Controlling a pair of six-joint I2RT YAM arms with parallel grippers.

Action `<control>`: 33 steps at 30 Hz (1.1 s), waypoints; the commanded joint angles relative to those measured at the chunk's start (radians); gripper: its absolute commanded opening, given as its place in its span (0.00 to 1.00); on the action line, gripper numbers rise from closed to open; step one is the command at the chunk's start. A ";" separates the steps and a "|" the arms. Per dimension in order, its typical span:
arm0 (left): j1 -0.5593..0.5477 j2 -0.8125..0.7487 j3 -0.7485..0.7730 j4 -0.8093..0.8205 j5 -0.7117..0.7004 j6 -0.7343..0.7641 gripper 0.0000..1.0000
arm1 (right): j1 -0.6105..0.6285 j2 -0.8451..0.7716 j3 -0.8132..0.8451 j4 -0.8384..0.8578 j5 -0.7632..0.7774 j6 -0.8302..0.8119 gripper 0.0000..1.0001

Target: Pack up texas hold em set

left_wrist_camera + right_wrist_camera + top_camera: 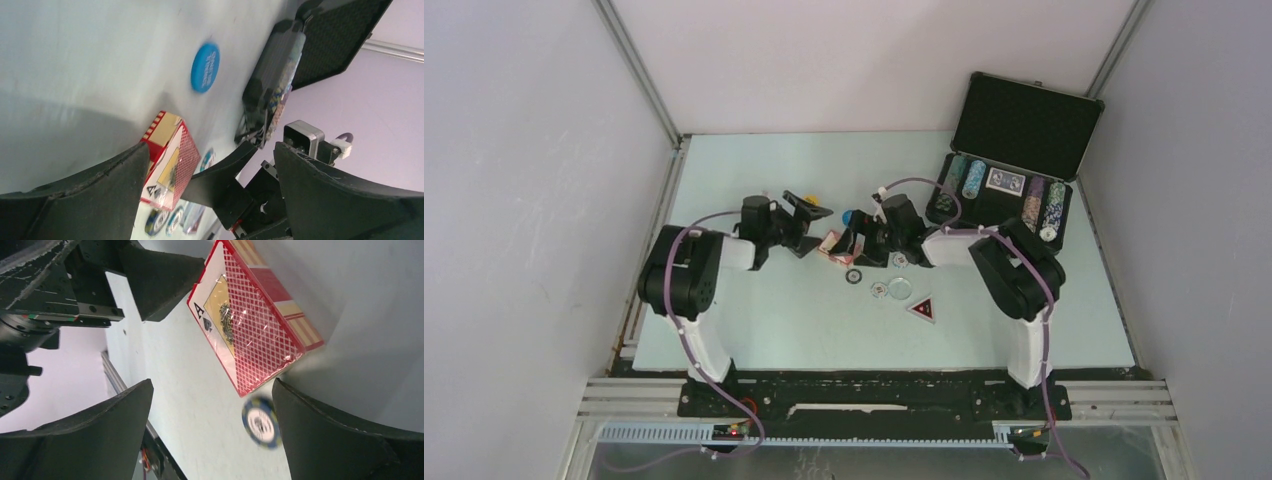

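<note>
On either side of the red card deck (pixel 250 325), left end effector (pixel 211 147) and right end effector (pixel 212 385) stand apart, empty; converging together, they could collide or shove the deck.

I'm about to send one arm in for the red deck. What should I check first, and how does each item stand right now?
1. Left claw open: ok.
2. Right claw open: ok.
3. Red card deck lying loose, ungripped: ok.
4. Claws clear of each other: not ok, both crowd the deck from opposite sides.
5. Briefcase lid up: ok.
6. Free deck slot inside: cannot tell.
</note>
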 commanded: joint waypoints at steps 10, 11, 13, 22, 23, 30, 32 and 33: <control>0.132 -0.476 -0.045 -0.032 -0.050 0.087 1.00 | 0.036 -0.269 0.019 -0.538 0.273 -0.455 0.99; 0.134 -0.513 -0.035 -0.048 -0.051 0.114 1.00 | 0.042 -0.268 0.045 -0.562 0.292 -0.485 0.99; 0.136 -0.570 -0.037 -0.065 -0.063 0.142 1.00 | 0.052 -0.240 0.116 -0.615 0.317 -0.554 0.98; 0.223 -0.638 -0.034 -0.016 -0.020 0.119 0.97 | 0.125 -0.005 0.487 -0.835 0.470 -0.818 1.00; 0.227 -0.643 -0.036 -0.014 -0.018 0.117 0.96 | 0.138 0.018 0.517 -0.848 0.512 -0.835 1.00; 0.237 -0.708 -0.075 0.001 -0.056 0.125 1.00 | 0.188 0.107 0.603 -0.830 0.543 -0.980 1.00; 0.240 -0.691 -0.073 0.009 -0.045 0.106 1.00 | 0.181 0.124 0.615 -0.824 0.517 -0.988 1.00; 0.242 -0.682 -0.077 0.021 -0.039 0.096 1.00 | 0.179 0.136 0.629 -0.829 0.516 -0.987 1.00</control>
